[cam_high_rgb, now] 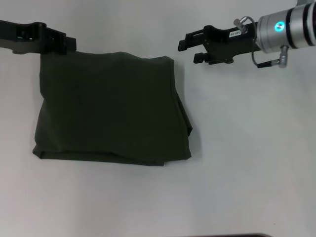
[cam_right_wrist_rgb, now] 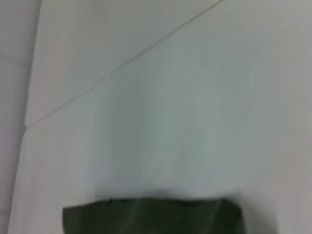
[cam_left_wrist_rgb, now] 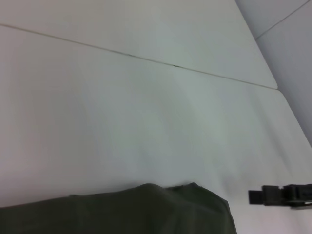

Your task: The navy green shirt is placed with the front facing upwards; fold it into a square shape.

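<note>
The navy green shirt (cam_high_rgb: 111, 111) lies folded into a rough square on the white table, plain green side up, with no lettering showing. My left gripper (cam_high_rgb: 69, 44) hovers at the shirt's far left corner, right at the cloth edge. My right gripper (cam_high_rgb: 190, 50) is open just beyond the far right corner, apart from the cloth, with nothing between its fingers. The left wrist view shows the shirt's edge (cam_left_wrist_rgb: 126, 209) and the right gripper (cam_left_wrist_rgb: 280, 195) farther off. A strip of the shirt (cam_right_wrist_rgb: 151, 217) also appears in the right wrist view.
The white table (cam_high_rgb: 247, 148) spreads around the shirt on all sides. A thin seam (cam_left_wrist_rgb: 146, 58) crosses the table surface beyond the shirt. A dark edge (cam_high_rgb: 237, 235) shows at the near border of the head view.
</note>
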Robot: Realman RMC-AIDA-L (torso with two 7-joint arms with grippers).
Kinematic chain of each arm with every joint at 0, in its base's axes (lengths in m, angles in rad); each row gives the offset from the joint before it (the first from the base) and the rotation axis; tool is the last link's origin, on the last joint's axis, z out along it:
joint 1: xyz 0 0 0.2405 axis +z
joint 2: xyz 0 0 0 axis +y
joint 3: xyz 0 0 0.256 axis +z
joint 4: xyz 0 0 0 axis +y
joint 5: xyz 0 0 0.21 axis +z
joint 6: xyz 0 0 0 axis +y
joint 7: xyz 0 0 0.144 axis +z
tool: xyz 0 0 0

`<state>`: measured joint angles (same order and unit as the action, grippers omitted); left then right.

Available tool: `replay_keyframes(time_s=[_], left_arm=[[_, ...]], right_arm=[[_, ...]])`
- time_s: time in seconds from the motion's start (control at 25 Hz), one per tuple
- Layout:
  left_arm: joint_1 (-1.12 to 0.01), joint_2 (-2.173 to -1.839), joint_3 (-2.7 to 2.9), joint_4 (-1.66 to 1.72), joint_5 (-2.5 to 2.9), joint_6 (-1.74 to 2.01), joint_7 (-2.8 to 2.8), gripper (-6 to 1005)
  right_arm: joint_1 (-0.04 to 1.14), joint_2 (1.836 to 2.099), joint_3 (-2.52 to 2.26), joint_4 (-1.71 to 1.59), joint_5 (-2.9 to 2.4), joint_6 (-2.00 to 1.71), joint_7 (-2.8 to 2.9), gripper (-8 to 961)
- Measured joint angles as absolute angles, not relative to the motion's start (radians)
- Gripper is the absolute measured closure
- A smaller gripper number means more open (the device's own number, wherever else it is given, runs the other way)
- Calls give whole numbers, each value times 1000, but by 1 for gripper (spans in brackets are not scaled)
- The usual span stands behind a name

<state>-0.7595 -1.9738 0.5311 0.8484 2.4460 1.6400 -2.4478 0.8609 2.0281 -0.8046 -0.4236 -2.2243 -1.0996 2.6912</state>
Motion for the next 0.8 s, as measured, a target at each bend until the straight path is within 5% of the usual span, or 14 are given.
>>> replay_keyframes(time_s=[0.44,0.8], left_arm=[[-747,-1966,526,853,2395,1627,-2435,652],[-740,-1965,526,853,2395,1594,-2431,651]], right_arm=[[856,2078,-801,-366,-2091,-955,2739,311],[859,2082,-809,-334,-2057,-947,2757,312]])
